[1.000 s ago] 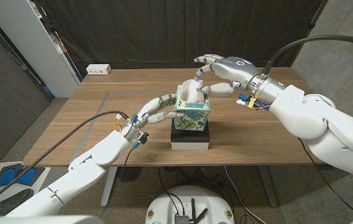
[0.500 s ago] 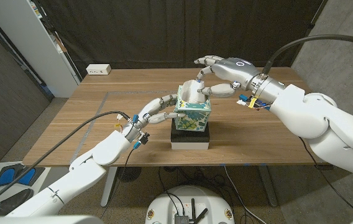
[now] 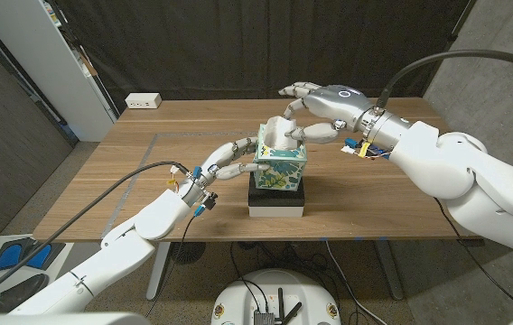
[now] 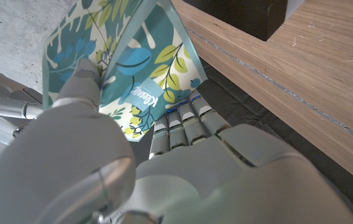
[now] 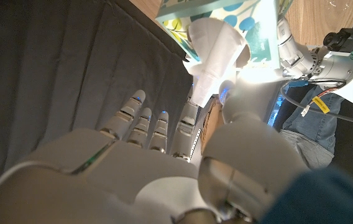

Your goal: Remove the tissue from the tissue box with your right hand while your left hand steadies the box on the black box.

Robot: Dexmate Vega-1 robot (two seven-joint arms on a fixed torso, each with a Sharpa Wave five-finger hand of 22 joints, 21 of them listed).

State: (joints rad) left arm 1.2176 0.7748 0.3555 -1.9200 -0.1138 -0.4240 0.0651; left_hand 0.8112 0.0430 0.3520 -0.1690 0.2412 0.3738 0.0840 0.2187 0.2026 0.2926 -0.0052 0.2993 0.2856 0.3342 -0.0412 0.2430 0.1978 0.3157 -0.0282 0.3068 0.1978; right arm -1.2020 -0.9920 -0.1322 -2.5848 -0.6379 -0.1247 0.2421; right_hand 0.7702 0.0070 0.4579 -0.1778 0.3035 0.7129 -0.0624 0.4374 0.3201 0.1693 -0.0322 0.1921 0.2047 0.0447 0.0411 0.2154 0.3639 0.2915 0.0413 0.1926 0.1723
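My right robot hand [image 3: 315, 113] is over the floral teal-and-green cardboard tissue box [image 3: 281, 167], thumb and a finger open around the white paper tissue [image 3: 278, 132] that sticks up out of the box top. The other fingers are spread, reaching toward 10 o'clock. The tissue sits at the hand's fingertips, on its 8 o'clock side. Its long axis runs roughly upright; from the right wrist view [image 5: 210, 53] it reads as a folded cone rising out of the box opening.

My left robot hand [image 3: 225, 162] comes in from 8 o'clock and holds the box's left side, fingers pressed on the printed wall, thumb on the upper edge in the left wrist view [image 4: 80, 87].

The box stands upright on the flat black box [image 3: 275, 196], which has a white base and lies on the wooden tabletop [image 3: 148, 181] near its middle. White power strip [image 3: 143, 101] at the far left edge, 10 o'clock, well apart.
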